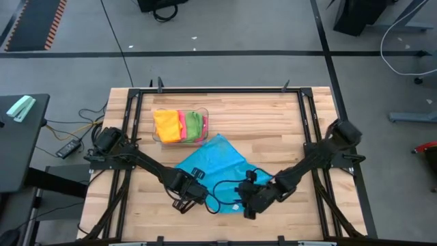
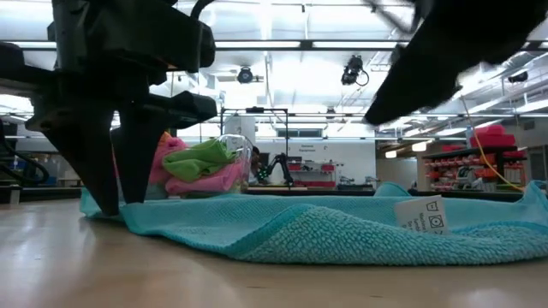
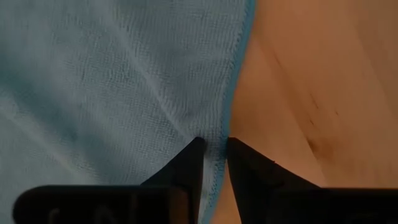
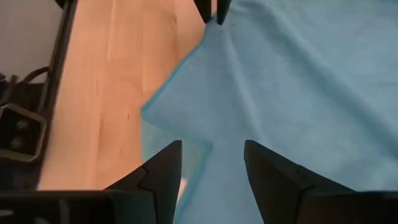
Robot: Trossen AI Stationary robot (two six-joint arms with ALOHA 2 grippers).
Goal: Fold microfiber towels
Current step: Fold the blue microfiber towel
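Left end effector (image 3: 215, 155) straddles blue towel (image 1: 210, 164) hem; right end effector (image 4: 211, 163) open above it, fingertips hidden overhead.

blue towel (image 2: 342, 231) flat on table (image 2: 103, 274), white tag up | gripper (image 2: 116, 201) on its edge | pink/green towels (image 2: 201, 167) behind

Wooden table (image 1: 273, 123), clear plastic bin (image 1: 203, 130), possibly a remote (image 1: 69, 147) on floor

Blue towel (image 1: 213, 164) soft looped cloth, matt and fuzzy, stitched hem, white paper-like tag (image 2: 424, 215); table (image 1: 273, 119) pale wood planks, smooth, faint sheen; bin (image 1: 203, 130) clear glossy plastic; folded towels (image 1: 179, 126) same fuzzy cloth; gripper fingers (image 3: 186, 171) matt black
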